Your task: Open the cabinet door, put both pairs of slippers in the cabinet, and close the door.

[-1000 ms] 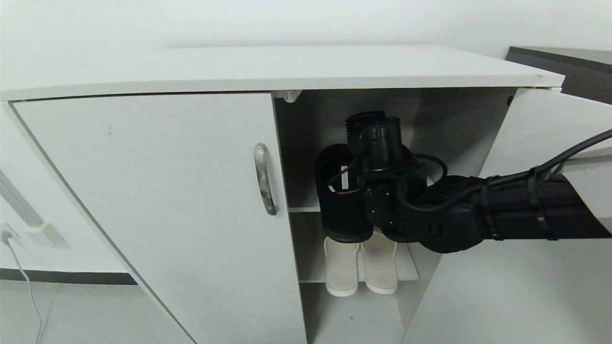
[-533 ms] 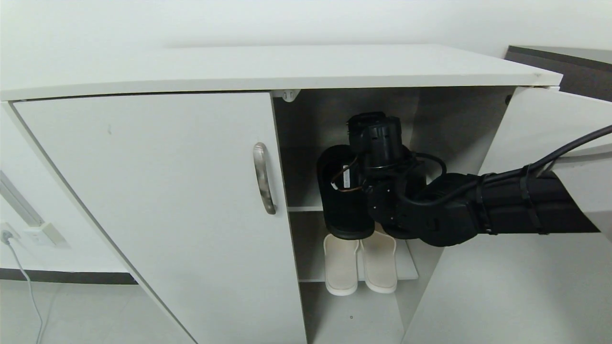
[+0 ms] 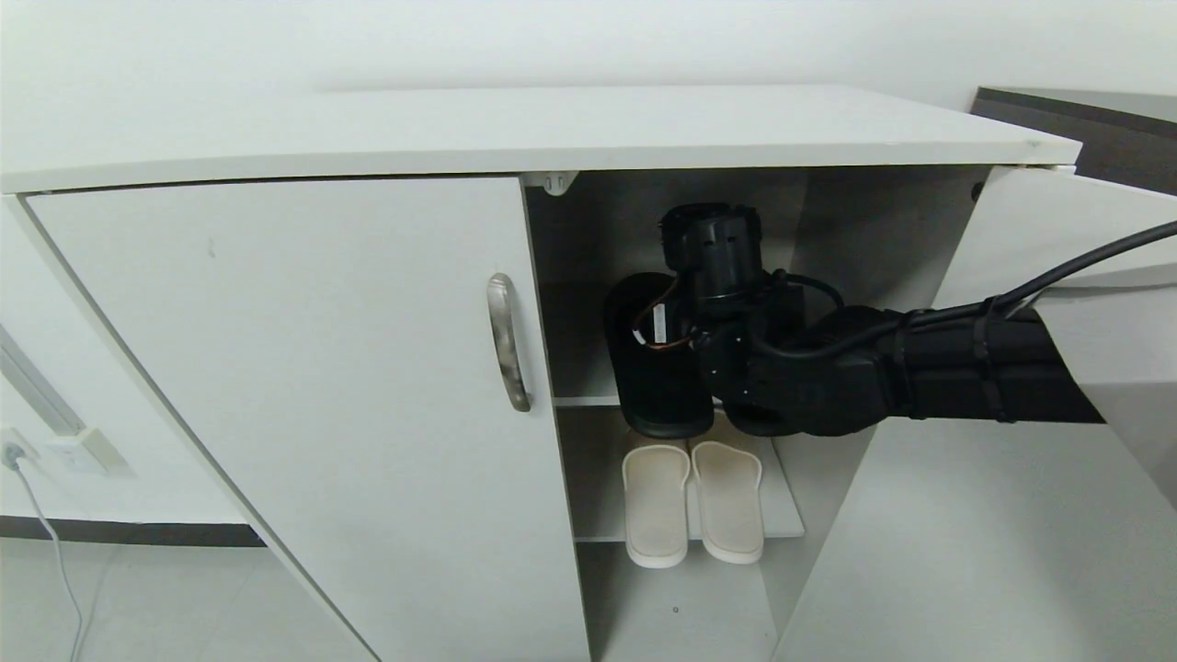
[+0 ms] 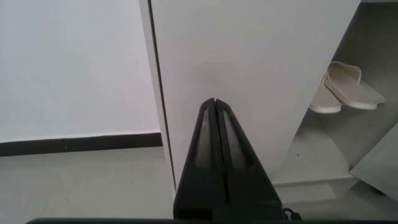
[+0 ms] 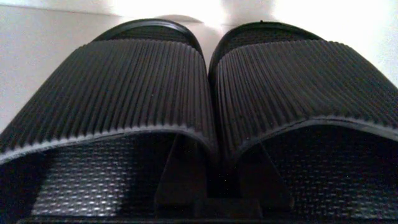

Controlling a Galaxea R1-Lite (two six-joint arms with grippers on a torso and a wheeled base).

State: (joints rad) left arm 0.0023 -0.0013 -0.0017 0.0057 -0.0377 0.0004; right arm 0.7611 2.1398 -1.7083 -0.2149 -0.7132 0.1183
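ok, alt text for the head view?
Right arm extends into an open white cabinet, holding black slippers at the upper shelf. White slippers lie on the shelf below; the left door is shut.

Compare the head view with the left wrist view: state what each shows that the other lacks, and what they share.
Head view adds: black slippers held by the right arm at the upper shelf, the metal door handle, the cabinet top. Left wrist view adds: the left gripper, shut and empty, outside the cabinet. Shared: white slippers on the lower shelf, the closed left door.
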